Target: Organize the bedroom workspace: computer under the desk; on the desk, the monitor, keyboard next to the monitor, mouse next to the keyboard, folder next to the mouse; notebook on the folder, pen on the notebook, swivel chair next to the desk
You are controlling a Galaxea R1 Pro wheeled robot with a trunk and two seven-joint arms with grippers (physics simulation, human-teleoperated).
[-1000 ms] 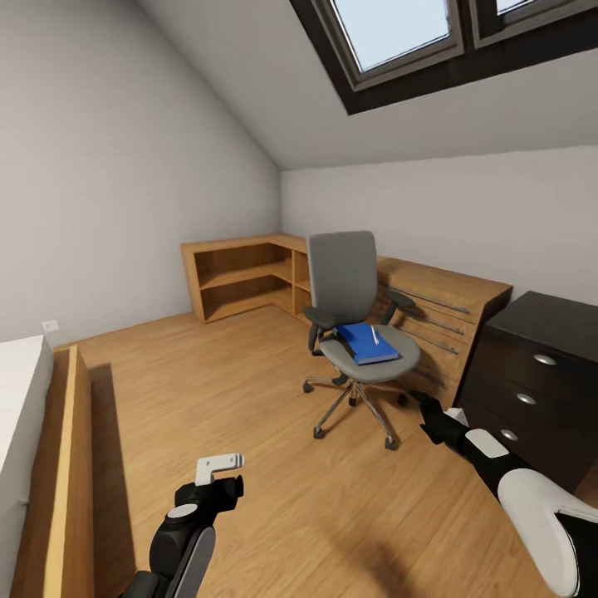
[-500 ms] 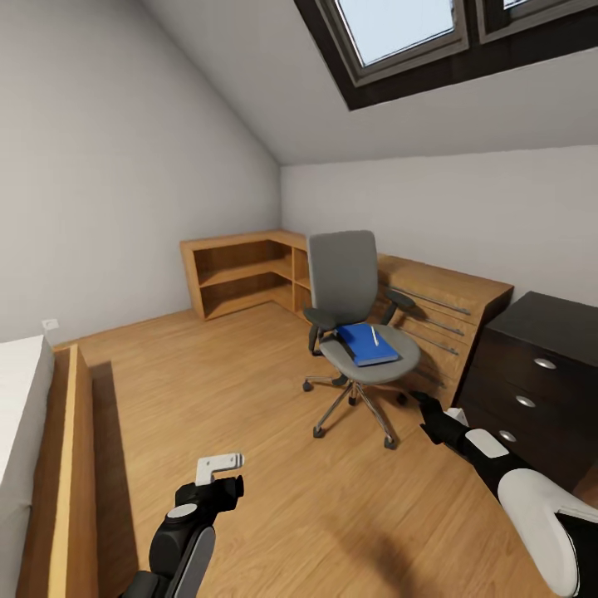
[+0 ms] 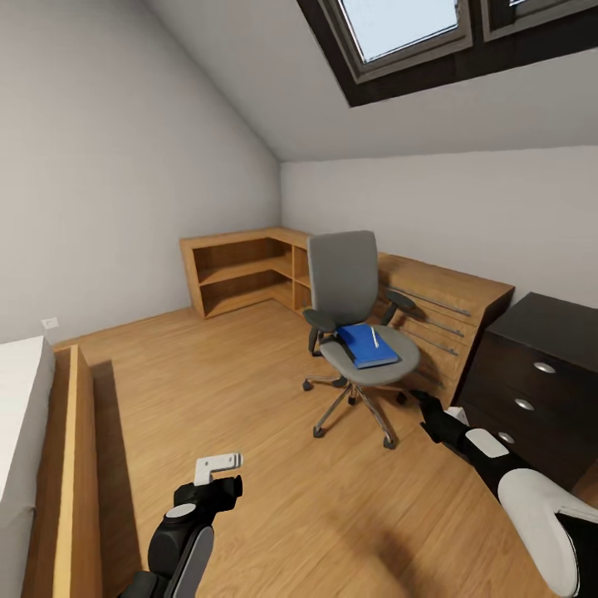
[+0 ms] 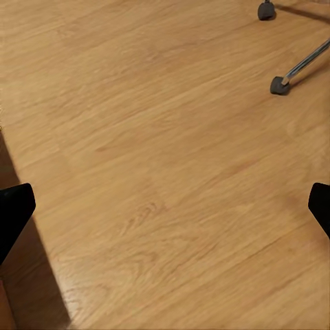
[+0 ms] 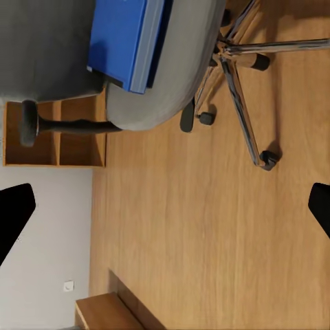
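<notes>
While the robot stood on the bare wood floor (image 3: 249,382) of the attic bedroom, the swivel chair (image 3: 353,324) sat ahead of it, near the low wooden shelving (image 3: 241,274) and well apart from both arms. The blue folder (image 3: 365,344) lay flat on the grey seat, with a thin white pen (image 3: 374,335) resting on top; whether a notebook lay between them was too small to tell. The wooden drawer unit stood just behind and right of the chair.

The right gripper (image 3: 429,413) reached toward the chair's chrome base, its fingers spread wide and empty in its wrist view. The left gripper (image 3: 218,467) hung low over the floor, also wide open and holding nothing.

The step in hand looked like the approach to the folder. Doing it well probably meant rolling closer first, then bringing the right gripper in level with the seat, taking the folder by its near edge, and keeping it flat so the pen would not roll off.
</notes>
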